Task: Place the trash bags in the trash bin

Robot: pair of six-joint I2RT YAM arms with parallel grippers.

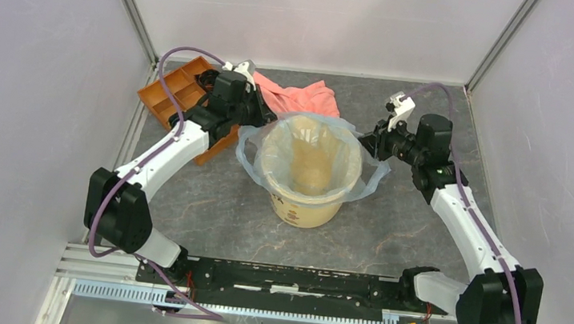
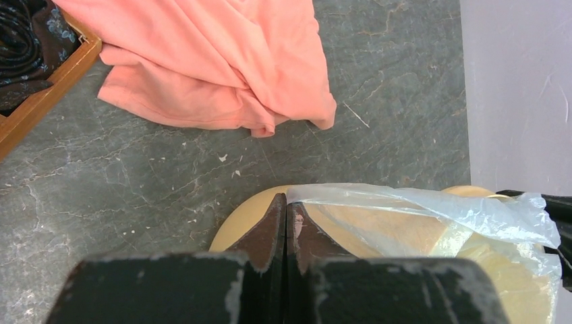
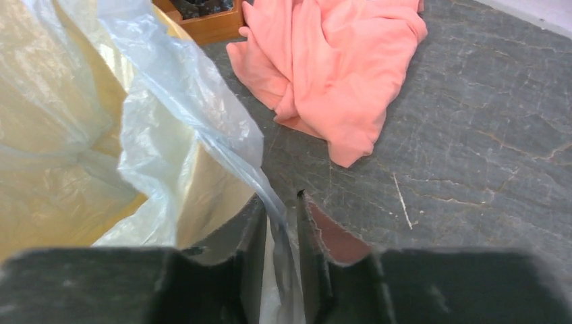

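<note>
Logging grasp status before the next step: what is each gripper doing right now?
Left gripper: jaws closed, pinching the trash bag at its edge.
Right gripper: jaws closed on the trash bag film.

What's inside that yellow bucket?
A thin, pale blue plastic bag lines the bucket, and its edge spills over the rim. Nothing else shows inside, though the wrinkled film blurs the very bottom.

Pink cloth (image 1: 307, 96) lies crumpled beside orange tray (image 1: 168, 95)
</note>
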